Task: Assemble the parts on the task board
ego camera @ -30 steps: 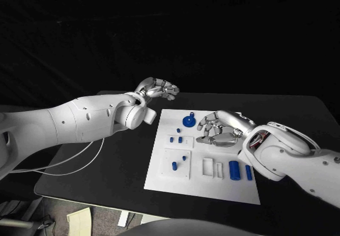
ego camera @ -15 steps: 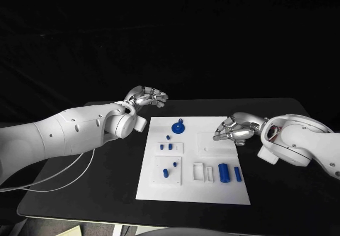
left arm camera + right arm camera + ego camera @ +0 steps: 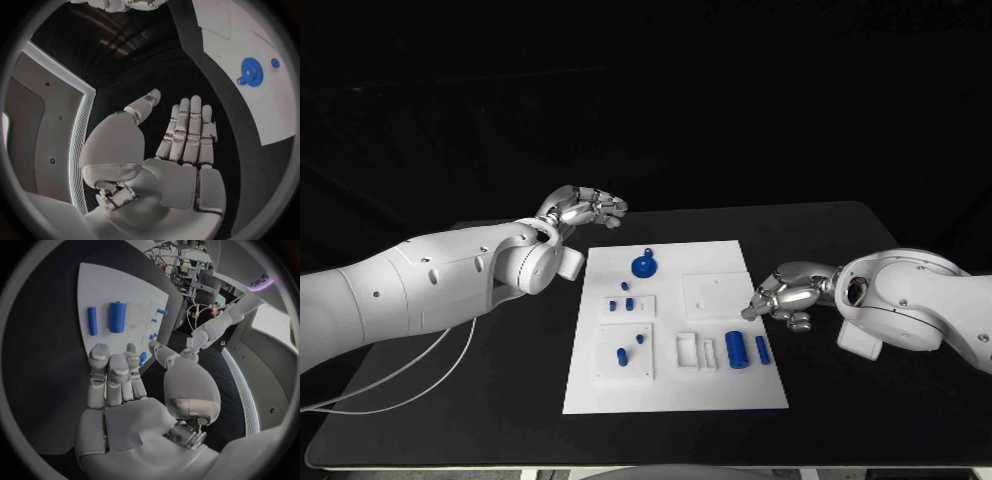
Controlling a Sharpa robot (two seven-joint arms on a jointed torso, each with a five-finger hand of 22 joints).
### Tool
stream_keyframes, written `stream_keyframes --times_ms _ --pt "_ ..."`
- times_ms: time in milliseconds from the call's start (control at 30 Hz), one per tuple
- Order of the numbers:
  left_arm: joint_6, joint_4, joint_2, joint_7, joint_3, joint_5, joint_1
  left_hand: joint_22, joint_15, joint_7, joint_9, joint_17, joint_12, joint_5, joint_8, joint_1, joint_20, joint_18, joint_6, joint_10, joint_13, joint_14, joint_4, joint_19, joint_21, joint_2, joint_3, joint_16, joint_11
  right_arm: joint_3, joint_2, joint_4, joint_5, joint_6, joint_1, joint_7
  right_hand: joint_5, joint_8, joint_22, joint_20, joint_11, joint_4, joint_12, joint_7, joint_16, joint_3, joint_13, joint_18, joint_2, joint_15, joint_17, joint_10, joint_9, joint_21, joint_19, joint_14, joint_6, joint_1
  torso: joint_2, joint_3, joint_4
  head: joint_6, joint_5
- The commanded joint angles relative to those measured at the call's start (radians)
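The white task board lies mid-table. A round blue part with a small handle sits near its far edge, and the left wrist view shows that round part too. Several small blue pegs stand in the left plates. Two blue cylinders lie near the front right, and the larger cylinder appears in the right wrist view. My left hand hovers beyond the board's far left corner, fingers straight and holding nothing. My right hand is at the board's right edge, fingers curled and holding nothing.
Black table surrounds the board on all sides. A white cable hangs from my left arm over the table's left part. White slotted plates sit beside the cylinders.
The camera has shifted. My right hand has drawn back from over the board near the round part to the board's right edge. The left hand stays off the far left corner.
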Motion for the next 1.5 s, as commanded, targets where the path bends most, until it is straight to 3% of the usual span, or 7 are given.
stream_keyframes --times_ms 33,267,500,567,700,967,1500 --pt "0.015 0.014 -0.006 0.011 -0.008 0.011 -0.003 0.002 0.008 -0.001 -0.001 0.003 0.001 -0.001 0.007 -0.013 0.000 0.006 -0.010 -0.009 -0.002 -0.002 0.007 0.003 -0.007 -0.004 -0.003 -0.006 0.000 -0.007 0.006 0.003 0.028 -0.096 0.000 -0.135 -0.004 0.003 0.018 -0.001 -0.004 0.003 0.002 0.009 0.002 -0.001 0.003 0.056 0.005 -0.003 0.002 0.002 0.005 0.004 -0.007 -0.004 0.015 -0.010 -0.025 -0.0073 -0.0064 -0.008 -0.010" --pt "0.019 0.025 -0.013 0.013 -0.017 0.020 -0.027 0.005 0.010 0.000 -0.003 0.008 0.000 -0.002 0.007 -0.029 0.002 0.006 -0.013 -0.011 -0.002 -0.007 0.019 0.002 -0.011 -0.015 -0.010 -0.016 0.001 -0.061 0.023 0.005 -0.027 -0.086 -0.001 -0.183 -0.077 -0.009 0.014 0.000 -0.003 0.033 -0.003 0.010 -0.004 0.075 0.021 0.056 -0.045 -0.002 0.007 0.004 0.020 0.007 -0.006 0.001 0.013 -0.024 -0.055 -0.0186 -0.0143 -0.021 -0.017" --pt "0.026 0.042 -0.026 0.015 -0.023 0.020 -0.047 0.012 0.018 0.002 -0.007 0.019 0.000 0.002 0.008 -0.109 0.009 0.016 -0.022 -0.015 -0.004 -0.022 0.038 -0.004 -0.022 -0.026 -0.078 -0.043 0.001 -0.080 0.055 -0.003 -0.091 -0.059 -0.011 -0.198 -0.090 -0.014 0.013 0.001 -0.003 0.074 -0.006 0.011 -0.005 0.086 0.028 0.056 -0.080 -0.002 0.011 0.007 0.029 0.010 -0.005 0.003 0.014 -0.065 -0.075 -0.0270 -0.0180 -0.035 -0.026" --pt "0.030 0.050 -0.033 0.014 -0.025 0.020 -0.049 0.013 0.020 0.002 -0.008 0.022 0.001 0.000 0.008 -0.132 0.011 0.020 -0.024 -0.016 -0.005 -0.025 0.043 -0.004 -0.027 -0.027 -0.096 -0.052 0.001 -0.082 0.065 -0.007 -0.108 -0.054 -0.015 -0.197 -0.093 -0.016 0.013 0.000 -0.004 0.091 -0.008 0.010 -0.005 0.098 0.031 0.056 -0.093 -0.002 0.013 0.008 0.033 0.011 -0.004 0.004 0.015 -0.073 -0.075 -0.0346 -0.0107 -0.037 -0.036" --pt "0.041 0.068 -0.044 0.012 -0.028 0.020 -0.049 0.014 0.026 0.003 -0.011 0.026 -0.001 0.000 0.007 -0.177 0.016 0.026 -0.030 -0.020 -0.007 -0.035 0.063 -0.006 -0.037 -0.028 -0.121 -0.072 0.002 -0.083 0.081 -0.011 -0.131 -0.051 -0.021 -0.198 -0.097 -0.017 0.013 -0.002 -0.004 0.115 -0.010 0.010 -0.006 0.107 0.035 0.056 -0.116 -0.002 0.015 0.009 0.039 0.012 -0.003 0.004 0.015 -0.087 -0.076 -0.0374 -0.0091 -0.045 -0.042" --pt "0.050 0.083 -0.051 0.006 -0.029 0.020 -0.049 0.016 0.033 0.005 -0.014 0.030 -0.001 0.000 0.006 -0.210 0.023 0.035 -0.038 -0.025 -0.009 -0.047 0.086 -0.006 -0.046 -0.029 -0.132 -0.098 0.003 -0.084 0.110 -0.026 -0.161 -0.034 -0.027 -0.198 -0.098 -0.018 0.012 -0.004 -0.005 0.140 -0.012 0.009 -0.006 0.116 0.039 0.056 -0.138 -0.003 0.018 0.010 0.047 0.014 -0.002 0.005 0.015 -0.096 -0.069 -0.0363 -0.0078 -0.047 -0.044" --pt "0.054 0.091 -0.055 0.002 -0.031 0.020 -0.049 0.018 0.035 0.007 -0.016 0.033 -0.002 0.001 0.005 -0.207 0.026 0.038 -0.042 -0.029 -0.011 -0.049 0.087 -0.007 -0.049 -0.025 -0.131 -0.106 0.004 -0.086 0.163 -0.066 -0.193 0.008 -0.062 -0.203 -0.098 -0.014 0.013 -0.004 -0.006 0.140 -0.014 0.007 -0.007 0.118 0.043 0.056 -0.128 -0.004 0.020 0.009 0.057 0.017 -0.003 0.005 0.023 -0.083 -0.064 -0.0319 -0.0115 -0.060 -0.032"
